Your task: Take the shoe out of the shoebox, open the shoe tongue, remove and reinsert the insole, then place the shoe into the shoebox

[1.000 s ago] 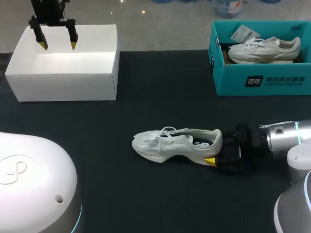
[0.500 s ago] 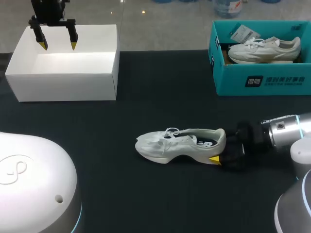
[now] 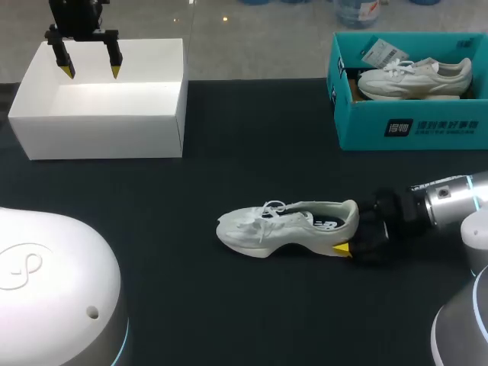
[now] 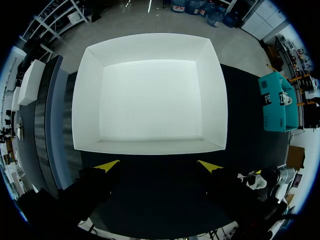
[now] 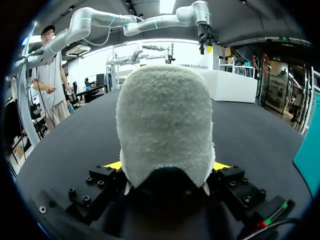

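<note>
**Desk:** Now, on the dark bench, what does the step in hand call for?

**Photographer:** An open white box stands far left and a teal shoebox far right, holding a second shoe. The white shoe lies sole-down mid-bench, so the tongue looks next. That wants a firm heel grip and a flat sole, so the other arm can cross to the laces without tipping it.

**Desk:** And the shoe relative to the tools?

**Photographer:** Its heel sits inside the right tool, clamped from both sides, with the toe pointing away to the left. The left tool hangs above the white box, fingers apart and holding nothing, well apart from the shoe.
</note>
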`<action>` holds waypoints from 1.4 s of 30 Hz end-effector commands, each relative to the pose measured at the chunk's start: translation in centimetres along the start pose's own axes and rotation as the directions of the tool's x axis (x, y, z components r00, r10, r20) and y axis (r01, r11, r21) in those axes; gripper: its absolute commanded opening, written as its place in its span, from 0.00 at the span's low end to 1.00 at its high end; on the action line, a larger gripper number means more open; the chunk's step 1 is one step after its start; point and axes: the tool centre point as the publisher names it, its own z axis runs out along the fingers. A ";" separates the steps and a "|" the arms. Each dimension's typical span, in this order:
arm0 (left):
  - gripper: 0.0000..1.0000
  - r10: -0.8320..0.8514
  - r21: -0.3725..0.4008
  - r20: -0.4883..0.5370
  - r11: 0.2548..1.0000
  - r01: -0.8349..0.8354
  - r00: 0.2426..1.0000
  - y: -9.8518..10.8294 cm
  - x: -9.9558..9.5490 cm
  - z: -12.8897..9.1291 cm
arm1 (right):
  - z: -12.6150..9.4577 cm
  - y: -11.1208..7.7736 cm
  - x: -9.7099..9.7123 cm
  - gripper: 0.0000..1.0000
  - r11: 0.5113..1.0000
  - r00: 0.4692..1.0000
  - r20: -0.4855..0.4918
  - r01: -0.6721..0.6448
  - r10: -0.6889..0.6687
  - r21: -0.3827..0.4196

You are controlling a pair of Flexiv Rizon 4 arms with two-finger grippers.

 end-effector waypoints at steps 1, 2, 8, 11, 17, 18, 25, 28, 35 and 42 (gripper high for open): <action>1.00 0.000 0.000 0.000 1.000 0.000 1.000 0.0 0.0 0.0 | 0.1 -0.2 -0.2 0.00 1.000 1.000 -0.001 0.000 0.000 0.002; 1.00 0.000 0.000 0.000 1.000 0.000 1.000 0.0 0.0 0.0 | 0.1 -0.2 -0.2 0.00 1.000 1.000 -0.001 0.000 0.000 0.002; 1.00 0.000 0.000 0.000 1.000 0.000 1.000 0.0 0.0 0.0 | 0.1 -0.2 -0.2 0.00 1.000 1.000 -0.001 0.000 0.000 0.002; 1.00 0.000 0.000 0.000 1.000 0.000 1.000 0.0 0.0 0.0 | 0.1 -0.2 -0.2 0.00 1.000 1.000 -0.001 0.000 0.000 0.002; 1.00 0.000 0.000 0.000 1.000 0.000 1.000 0.0 0.0 0.0 | 0.1 -0.2 -0.2 0.00 1.000 1.000 -0.001 0.000 0.000 0.002; 1.00 0.000 0.000 0.000 1.000 0.000 1.000 0.0 0.0 0.0 | 0.1 -0.2 -0.2 0.00 1.000 1.000 -0.001 0.000 0.000 0.002; 1.00 0.000 0.000 0.000 1.000 0.000 1.000 0.0 0.0 0.0 | 0.1 -0.2 -0.2 0.00 1.000 1.000 -0.001 0.000 0.000 0.002; 1.00 0.000 0.000 0.000 1.000 0.000 1.000 0.0 0.0 0.0 | 0.1 -0.2 -0.2 0.00 1.000 1.000 -0.001 0.000 0.000 0.002; 1.00 0.000 0.000 0.000 1.000 0.000 1.000 0.0 0.0 0.0 | 0.1 -0.2 -0.2 0.00 1.000 1.000 -0.001 0.000 0.000 0.002; 1.00 -0.104 0.048 0.037 0.994 0.102 0.994 1.5 0.1 -0.7 | 0.1 -0.2 -0.2 0.00 1.000 1.000 -0.001 0.000 0.000 0.002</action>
